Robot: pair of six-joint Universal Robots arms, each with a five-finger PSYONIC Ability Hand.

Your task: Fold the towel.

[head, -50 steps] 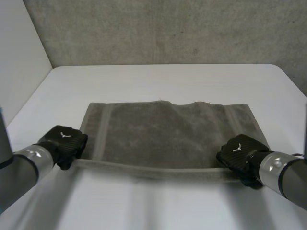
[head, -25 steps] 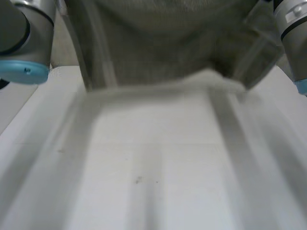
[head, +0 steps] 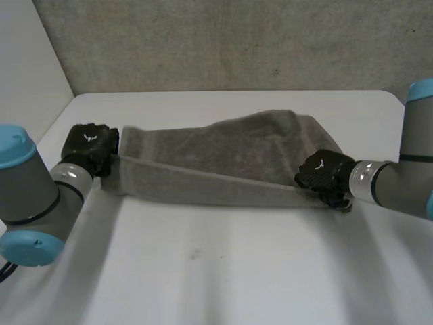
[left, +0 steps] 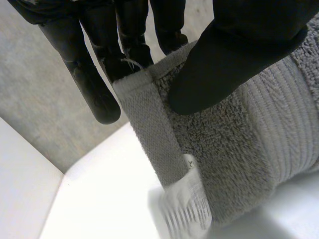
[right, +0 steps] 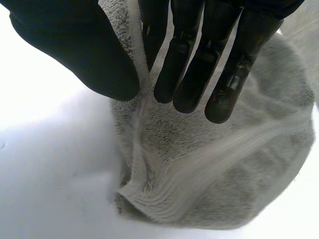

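- The left hand [head: 90, 144] is pinching a hemmed corner of the towel [head: 216, 162]. Seen from its wrist, the thumb [left: 234, 59] is pressing down on the pile while the fingers [left: 99, 69] are lying behind the hem.
- A white label [left: 185, 211] is hanging off that hem, just past the thumb.
- This hand is sitting at the towel's nine o'clock end.
- The right hand [head: 323, 174] is gripping too, at the four o'clock end, squeezing a ridge of the edge between its thumb and straight fingers.
- The towel is lying as a long grey band across the white table [head: 223, 271], running from ten o'clock to four o'clock. Its near edge is stretching straight between the hands and its far side is humping up toward one o'clock.
- A grey wall [head: 237, 40] is standing behind the table at twelve o'clock.
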